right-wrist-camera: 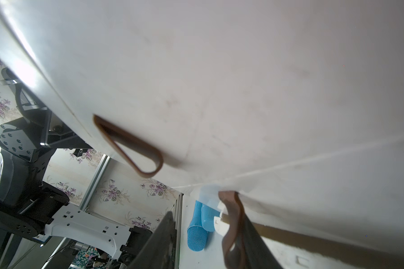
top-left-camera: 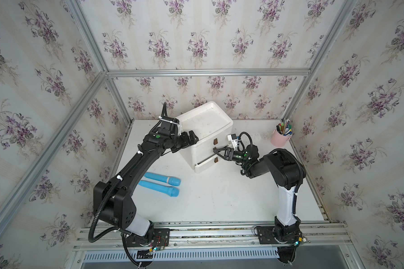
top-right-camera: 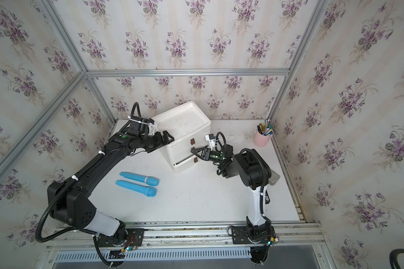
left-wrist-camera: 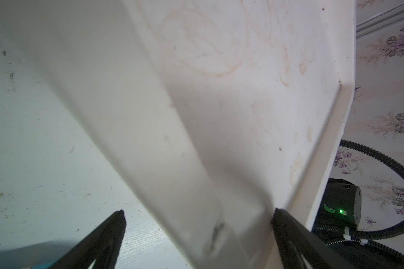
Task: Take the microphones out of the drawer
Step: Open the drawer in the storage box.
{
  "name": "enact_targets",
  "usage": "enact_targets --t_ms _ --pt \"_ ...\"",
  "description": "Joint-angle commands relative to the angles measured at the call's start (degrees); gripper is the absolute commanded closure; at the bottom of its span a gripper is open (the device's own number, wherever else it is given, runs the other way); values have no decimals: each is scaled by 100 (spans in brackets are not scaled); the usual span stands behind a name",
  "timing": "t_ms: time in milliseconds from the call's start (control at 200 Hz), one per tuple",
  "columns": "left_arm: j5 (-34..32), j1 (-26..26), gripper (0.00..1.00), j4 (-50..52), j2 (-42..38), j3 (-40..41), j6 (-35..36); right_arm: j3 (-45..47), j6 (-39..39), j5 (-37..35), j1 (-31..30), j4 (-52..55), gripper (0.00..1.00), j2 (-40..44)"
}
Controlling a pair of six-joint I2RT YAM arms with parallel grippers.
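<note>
Behind the fronts of the white drawer unit [top-left-camera: 204, 125] everything is hidden. Only a dark slit shows under the middle drawer [top-left-camera: 202, 152], so I cannot tell whether a microphone lies inside. Two blue microphones [top-left-camera: 163, 179] lie side by side on the table [top-left-camera: 219, 200], well out from the unit on the left arm's side.

In both top views the middle drawer's brown loop handle [right-wrist-camera: 231, 223] is covered by the right gripper [top-left-camera: 217, 151]; the right wrist view shows it, blurred. That gripper's jaws are partly apart with the loop between them. The loop rests against one finger [right-wrist-camera: 257, 242], with a gap to the other.

The left gripper [top-left-camera: 193, 139] is spread wide astride the unit's top rim, gripping nothing. One finger [left-wrist-camera: 287, 230] is over the stained top and the other is outside the wall.

The table is white and scuffed. A pink pen cup [top-left-camera: 280, 138] stands beyond the unit's other side. Violet-patterned wallpaper [top-left-camera: 196, 42] and an aluminium frame [top-left-camera: 208, 72] enclose the space.
</note>
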State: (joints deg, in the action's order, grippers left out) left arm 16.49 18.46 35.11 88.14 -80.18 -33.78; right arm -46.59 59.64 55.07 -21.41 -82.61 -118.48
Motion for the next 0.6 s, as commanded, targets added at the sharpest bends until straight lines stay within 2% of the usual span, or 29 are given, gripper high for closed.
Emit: enact_targets --t_ms 0,250,495,599 --pt "-295 -2 1 725 11 47 84 -60 134 -20 -12 -406 63 -73" --pt "-307 -14 1 725 18 46 88 -26 10 -100 -30 -222 78 -58" --pt "-317 -13 1 725 16 38 68 44 -210 -248 -30 168 100 76" --pt "-361 -14 1 717 31 40 54 180 -298 -309 -30 283 100 194"
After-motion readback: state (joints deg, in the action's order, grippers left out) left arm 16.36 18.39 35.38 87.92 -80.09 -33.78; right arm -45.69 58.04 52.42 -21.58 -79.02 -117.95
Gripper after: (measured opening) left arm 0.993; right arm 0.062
